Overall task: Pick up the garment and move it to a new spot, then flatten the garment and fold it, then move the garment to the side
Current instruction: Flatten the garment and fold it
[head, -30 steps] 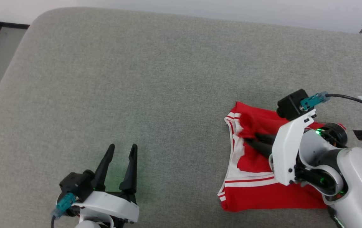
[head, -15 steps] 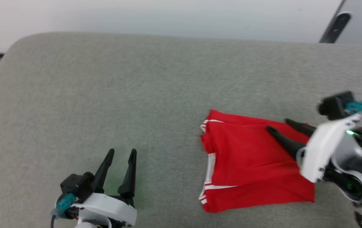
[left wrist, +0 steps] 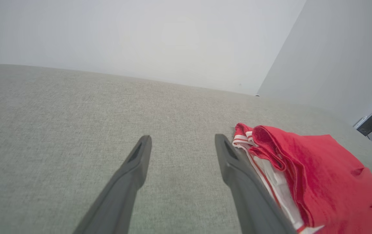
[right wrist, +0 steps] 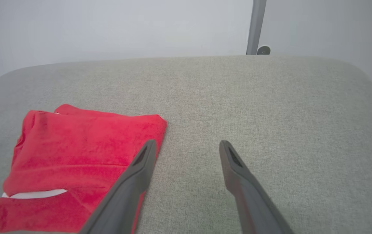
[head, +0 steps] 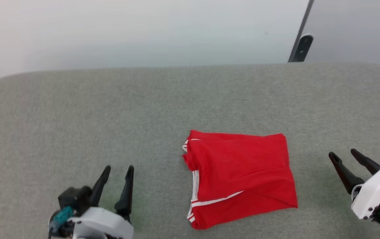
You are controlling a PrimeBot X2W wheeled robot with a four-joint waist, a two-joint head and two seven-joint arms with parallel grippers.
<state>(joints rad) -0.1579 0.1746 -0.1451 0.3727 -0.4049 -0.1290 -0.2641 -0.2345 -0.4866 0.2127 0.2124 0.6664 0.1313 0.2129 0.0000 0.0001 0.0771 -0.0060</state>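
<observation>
Shirt: the red shirt [head: 239, 176] lies folded in a flat square on the counter [head: 110, 109], a bit right of the middle in the head view.
Shirt trim: white and red stripes peek out along its left edge, and a white stripe runs across its lower part.
Left gripper: the left gripper [head: 118, 168] is at the lower left, over bare grey counter, off to the shirt's left and not touching it.
Left jaws: spread wide, with nothing between them. In the left wrist view [left wrist: 182, 138] the shirt [left wrist: 319, 175] shows to the right of the fingers.
Right gripper: the right gripper [head: 342, 153] is at the lower right, near the shirt's right edge but apart from it.
Right jaws: spread wide, holding nothing. In the right wrist view [right wrist: 187, 143] the shirt [right wrist: 75, 152] lies to the left, one corner hidden behind a finger.
Counter: grey cloth top with round corners.
Behind: a pale wall [head: 143, 30] and a dark post [head: 301, 46] at the upper right.
</observation>
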